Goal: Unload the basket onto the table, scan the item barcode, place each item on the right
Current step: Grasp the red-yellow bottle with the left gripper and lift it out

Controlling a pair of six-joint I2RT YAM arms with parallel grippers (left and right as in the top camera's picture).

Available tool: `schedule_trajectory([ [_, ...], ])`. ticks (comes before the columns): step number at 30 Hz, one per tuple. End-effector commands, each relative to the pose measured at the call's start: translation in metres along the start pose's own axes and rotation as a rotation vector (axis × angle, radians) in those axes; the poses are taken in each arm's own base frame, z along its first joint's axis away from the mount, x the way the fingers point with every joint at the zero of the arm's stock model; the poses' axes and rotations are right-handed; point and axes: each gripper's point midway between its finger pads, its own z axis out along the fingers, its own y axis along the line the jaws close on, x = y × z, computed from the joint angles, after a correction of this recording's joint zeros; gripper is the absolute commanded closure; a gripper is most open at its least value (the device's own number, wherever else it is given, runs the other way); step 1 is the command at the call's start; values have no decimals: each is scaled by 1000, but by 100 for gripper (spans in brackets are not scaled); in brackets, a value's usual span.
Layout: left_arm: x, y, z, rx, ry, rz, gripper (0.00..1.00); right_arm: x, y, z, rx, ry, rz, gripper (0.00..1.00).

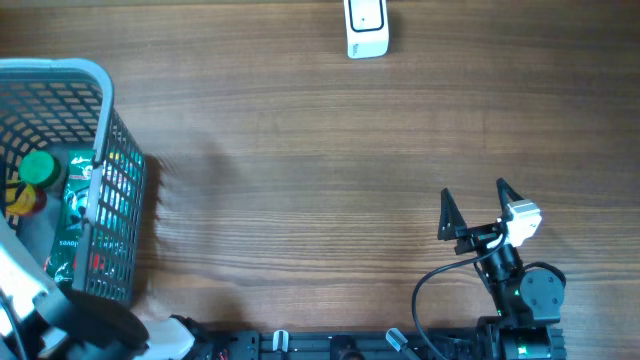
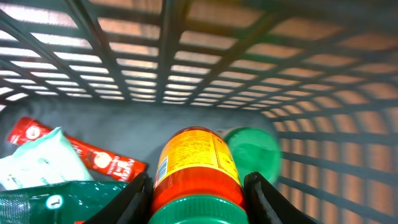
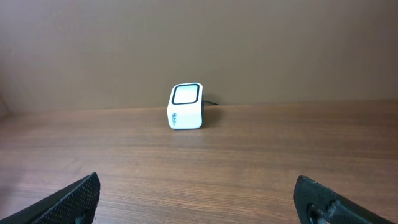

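Orange bottle [image 2: 196, 165] sits inside the basket [image 1: 100, 110], clasped by the left gripper [image 2: 198, 198], jaws narrowed on its sides. A straight lift clear of the mesh is advised, label then turned toward the scanner [image 1: 366, 28]. Right gripper [image 1: 474, 195] is spread wide, empty.

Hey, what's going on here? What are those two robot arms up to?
The robot is meant to scan an item's barcode. Its left gripper is down inside the grey basket, with a finger pressed against each side of a bottle that has an orange label and a green cap. The bottle is not yet lifted out. The right gripper sits open above the table, facing the small white scanner at the far side.
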Motion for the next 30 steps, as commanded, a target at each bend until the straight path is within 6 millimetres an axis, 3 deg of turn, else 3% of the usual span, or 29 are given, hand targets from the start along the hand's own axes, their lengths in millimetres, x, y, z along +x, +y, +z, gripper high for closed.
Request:
schedule_trajectory([
  [1, -11, -29, -53, 241, -24, -34, 67, -2, -1, 0, 10, -11, -13, 0],
  [5, -8, -69, -119, 575, -1, -9, 66, -2, -1, 0, 10, -11, -13, 0],
  [8, 0, -96, -195, 897, 13, 54, 64, -2, -1, 0, 10, -11, -13, 0],
  [11, 15, -103, -252, 1085, 37, 98, 64, -2, -1, 0, 10, -11, -13, 0],
  [13, 48, -105, -299, 1222, 81, 194, 64, -2, -1, 0, 10, -11, -13, 0],
  [14, 81, -109, -325, 1296, 141, 273, 64, -2, -1, 0, 10, -11, -13, 0],
  [17, 133, -111, -350, 1374, 245, 430, 64, -2, -1, 0, 10, -11, -13, 0],
  [19, 167, -111, -348, 1353, 306, 530, 64, -2, -1, 0, 10, -11, -13, 0],
  [23, 242, -100, -320, 1192, 452, 749, 64, -2, -1, 0, 10, -11, -13, 0],
  [26, 285, -94, -293, 1054, 514, 884, 65, -2, -1, 0, 10, -11, -12, 0],
  [30, 321, -92, -264, 926, 553, 998, 65, -2, -1, 0, 10, -11, -13, 0],
])
